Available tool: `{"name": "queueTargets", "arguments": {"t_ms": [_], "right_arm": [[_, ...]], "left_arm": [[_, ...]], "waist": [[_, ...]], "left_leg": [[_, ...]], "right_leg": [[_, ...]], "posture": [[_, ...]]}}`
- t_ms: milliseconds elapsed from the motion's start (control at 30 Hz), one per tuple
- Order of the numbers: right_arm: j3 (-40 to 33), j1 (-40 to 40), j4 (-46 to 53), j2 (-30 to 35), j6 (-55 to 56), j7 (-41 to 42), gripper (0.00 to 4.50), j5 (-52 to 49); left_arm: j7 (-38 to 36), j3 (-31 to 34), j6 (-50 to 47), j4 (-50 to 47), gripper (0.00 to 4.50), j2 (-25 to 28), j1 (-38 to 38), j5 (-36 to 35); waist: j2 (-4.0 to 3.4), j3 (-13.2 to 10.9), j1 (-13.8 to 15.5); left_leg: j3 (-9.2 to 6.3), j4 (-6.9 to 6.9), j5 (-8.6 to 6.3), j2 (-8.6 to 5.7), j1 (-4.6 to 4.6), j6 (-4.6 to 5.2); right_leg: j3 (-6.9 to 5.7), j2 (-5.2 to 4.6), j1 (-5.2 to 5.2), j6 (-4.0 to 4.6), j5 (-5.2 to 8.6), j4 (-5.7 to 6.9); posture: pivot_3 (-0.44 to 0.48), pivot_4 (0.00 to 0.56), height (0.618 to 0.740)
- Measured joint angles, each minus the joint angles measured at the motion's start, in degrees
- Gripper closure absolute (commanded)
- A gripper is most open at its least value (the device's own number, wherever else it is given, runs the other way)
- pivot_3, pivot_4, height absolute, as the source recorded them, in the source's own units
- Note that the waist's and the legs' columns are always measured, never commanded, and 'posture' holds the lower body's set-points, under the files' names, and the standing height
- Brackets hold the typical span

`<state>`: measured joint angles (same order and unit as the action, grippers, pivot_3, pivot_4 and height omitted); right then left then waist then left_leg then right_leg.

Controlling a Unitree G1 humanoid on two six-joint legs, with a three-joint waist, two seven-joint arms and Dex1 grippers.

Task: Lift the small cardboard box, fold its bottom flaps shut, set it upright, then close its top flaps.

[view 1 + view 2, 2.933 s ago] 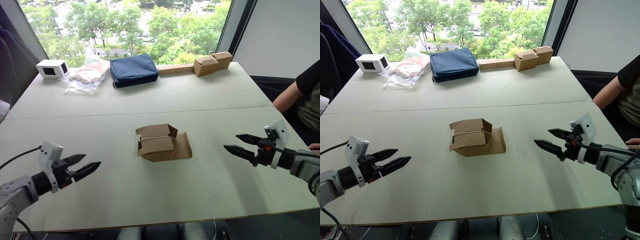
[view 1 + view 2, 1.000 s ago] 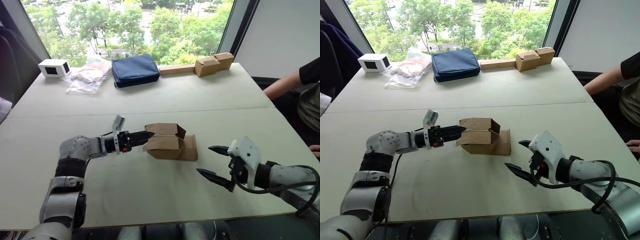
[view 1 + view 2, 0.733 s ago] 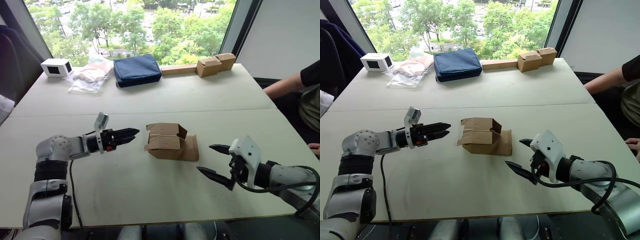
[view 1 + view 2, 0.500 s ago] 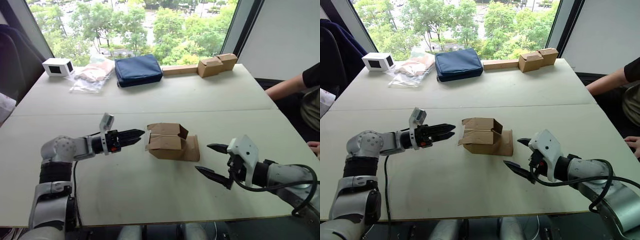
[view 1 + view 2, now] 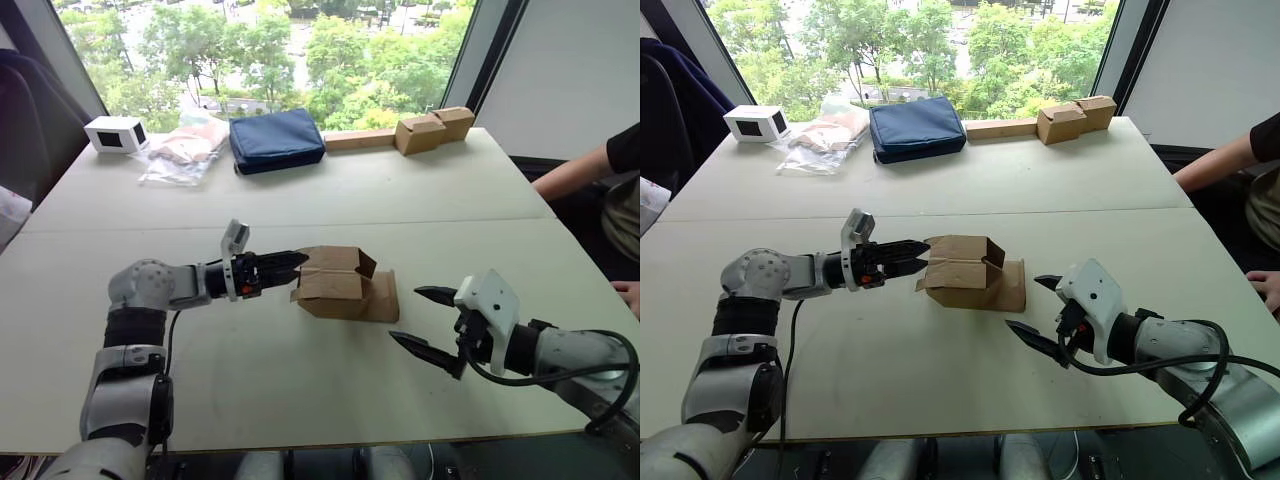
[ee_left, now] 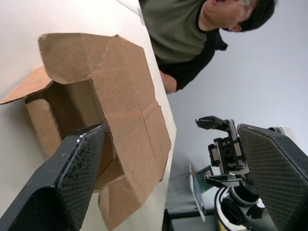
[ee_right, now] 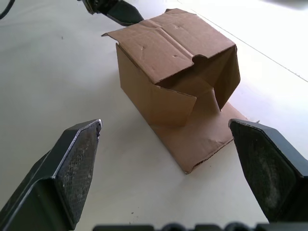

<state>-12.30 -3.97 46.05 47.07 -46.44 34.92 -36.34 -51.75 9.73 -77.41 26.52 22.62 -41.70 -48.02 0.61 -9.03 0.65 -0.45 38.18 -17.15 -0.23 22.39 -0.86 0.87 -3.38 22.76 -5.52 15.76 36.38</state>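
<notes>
The small cardboard box (image 5: pixel 340 283) lies on its side in the middle of the table, plain brown, with flaps hanging open at both ends; one flap lies flat on the table towards my right. I cannot tell which end carries the top flaps. My left gripper (image 5: pixel 300 262) is open, its tips at the box's left open end (image 6: pixel 110 96); whether they touch the cardboard is unclear. My right gripper (image 5: pixel 408 315) is open and empty, a short way right of the box and nearer the front edge, pointing at the box (image 7: pixel 163 62).
Along the far edge lie a small white box (image 5: pixel 117 133), a plastic bag (image 5: pixel 180 152), a navy pouch (image 5: pixel 277 140), and two joined tan boxes (image 5: pixel 433 128) with a flat cardboard strip (image 5: pixel 358 140). A person's arm (image 5: pixel 590 170) rests beside the table's right edge.
From wide apart, both arms have come in towards the box. My left gripper reached the box, drew back leftwards, and has now returned to its left end. The right gripper barely moved lately.
</notes>
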Motion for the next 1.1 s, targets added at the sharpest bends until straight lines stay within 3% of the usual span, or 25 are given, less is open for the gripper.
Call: {"name": "queueTargets", "arguments": {"t_ms": [633, 767, 800, 900, 1033, 1100], "right_arm": [[-1.4, 0.1, 1.0, -1.0, -1.9, -4.1, 0.04, -2.1], [-0.9, 0.3, 1.0, -1.3, -1.9, -5.0, 0.0, -2.1], [-0.6, 0.3, 1.0, -1.8, -1.9, -5.3, 0.0, -2.1], [0.5, 0.0, 1.0, -3.0, -1.9, -6.1, 0.0, -2.1], [0.8, -0.7, 1.0, -3.4, -1.7, -6.7, 0.0, -2.0], [0.9, -1.1, 1.0, -3.4, -1.5, -6.8, 0.0, -2.0]], "left_arm": [[-10.9, -8.4, 9.4, 13.4, 0.0, -3.6, -7.0, 8.4], [-12.1, -8.6, 11.0, 15.9, 1.01, -5.1, -8.2, 9.9], [-12.2, -8.6, 11.4, 16.3, 1.56, -5.5, -8.4, 10.0], [-13.0, -8.5, 11.5, 16.5, 2.58, -6.0, -8.9, 10.1], [-14.0, -8.5, 11.4, 17.1, 4.29, -6.0, -9.1, 10.5], [-14.4, -8.5, 11.3, 17.4, 4.48, -5.8, -9.1, 10.6]], "waist": [[0.01, 0.0, 0.0], [0.01, 0.0, 0.0], [0.01, 0.0, 0.0], [0.01, 0.0, 0.0], [0.01, 0.0, -0.1], [0.01, 0.0, -0.1]], "left_leg": [[0.01, 0.0, 0.0, 0.02, 0.01, 0.01], [0.01, 0.01, 0.0, 0.03, 0.01, 0.02], [0.01, 0.0, 0.0, 0.03, 0.01, 0.01], [0.01, 0.01, 0.0, 0.03, 0.01, 0.02], [0.01, 0.01, 0.0, 0.03, 0.01, 0.02], [0.01, 0.01, 0.0, 0.03, 0.01, 0.02]], "right_leg": [[-0.01, 0.12, 0.01, 0.0, 0.0, 0.0], [0.0, 0.13, 0.01, 0.0, 0.0, 0.0], [0.0, 0.13, 0.01, -0.01, 0.0, 0.0], [0.0, 0.13, 0.01, -0.01, 0.0, 0.0], [0.0, 0.14, 0.01, -0.01, 0.0, 0.0], [0.0, 0.14, 0.01, -0.01, 0.0, 0.01]], "posture": [[0.0, 0.15, 0.74], [0.0, 0.15, 0.74], [0.0, 0.15, 0.74], [0.0, 0.15, 0.74], [0.0, 0.15, 0.74], [0.0, 0.15, 0.74]]}}
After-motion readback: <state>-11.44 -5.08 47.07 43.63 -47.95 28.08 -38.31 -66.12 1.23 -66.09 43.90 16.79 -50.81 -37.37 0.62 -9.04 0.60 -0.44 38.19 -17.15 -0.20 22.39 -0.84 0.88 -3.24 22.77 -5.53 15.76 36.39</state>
